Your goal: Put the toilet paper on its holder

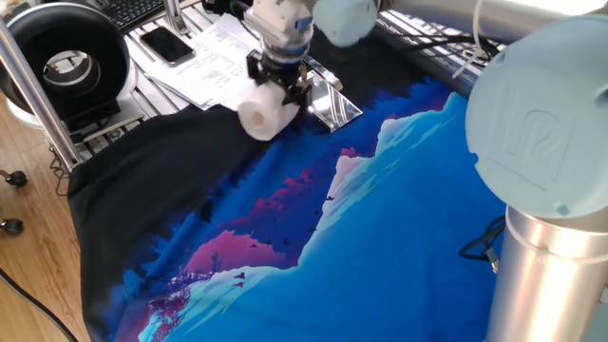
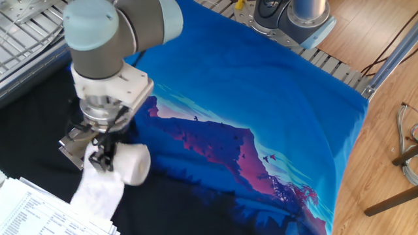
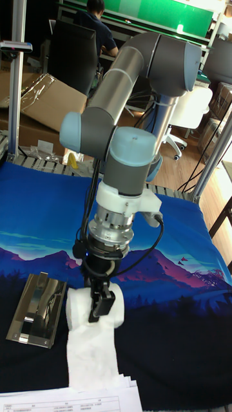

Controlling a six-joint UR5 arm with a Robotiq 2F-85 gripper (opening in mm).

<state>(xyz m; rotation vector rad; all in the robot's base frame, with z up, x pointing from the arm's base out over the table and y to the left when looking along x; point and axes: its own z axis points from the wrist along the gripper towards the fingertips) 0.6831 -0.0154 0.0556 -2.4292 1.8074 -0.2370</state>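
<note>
The toilet paper point(image 1: 263, 115) is a small white roll, and my gripper point(image 1: 278, 84) is shut on it from above. In the other fixed view the roll point(image 2: 131, 163) hangs just off the cloth under the gripper point(image 2: 101, 156), with a loose tail of tissue point(image 2: 96, 194) trailing down to the printed sheets. The holder point(image 1: 329, 103), a shiny silver plate, lies flat on the dark cloth right beside the roll. The tall fixed view shows the holder point(image 3: 37, 309) left of the roll point(image 3: 80, 311), close by, with one black finger point(image 3: 101, 302) pressed against the roll's side.
A large black round device point(image 1: 65, 60) stands at the back left behind a metal post point(image 1: 34, 87). Printed paper sheets point(image 1: 205, 63) and a phone point(image 1: 168, 43) lie behind the roll. A blue mountain-print cloth point(image 1: 399, 209) covers the table.
</note>
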